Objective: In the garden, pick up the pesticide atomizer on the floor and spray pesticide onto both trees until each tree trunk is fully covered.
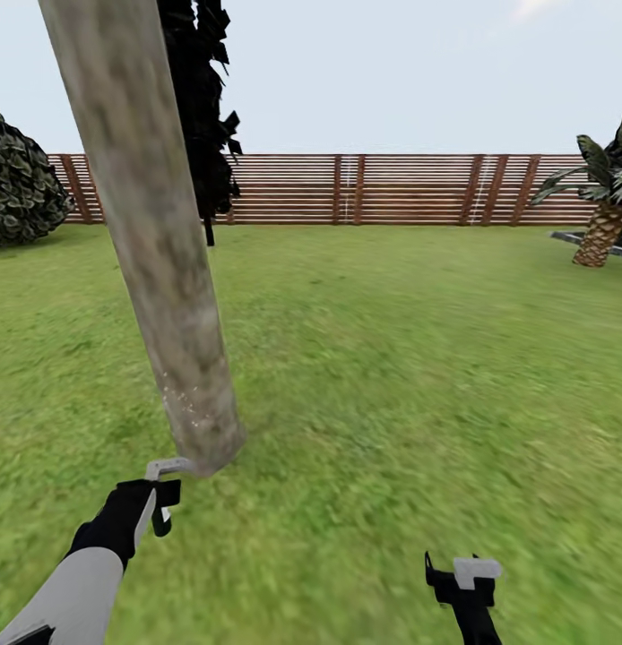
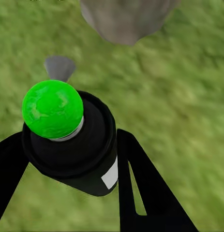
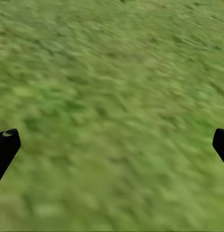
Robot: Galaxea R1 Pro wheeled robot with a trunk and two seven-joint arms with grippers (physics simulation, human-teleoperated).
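Your left gripper (image 1: 159, 502) sits nearest, its fingers (image 2: 141, 188) clamped around the black pesticide atomizer (image 2: 75, 145) with the green cap, nozzle close to the foot of the tree trunk (image 1: 159, 242) just ahead on the left. Sweep the nozzle slowly up the trunk, holding it aimed at the bark, and work around so no side is missed. Your right gripper (image 1: 462, 578) hangs spread wide and empty over the lawn (image 1: 392, 358) at near right.
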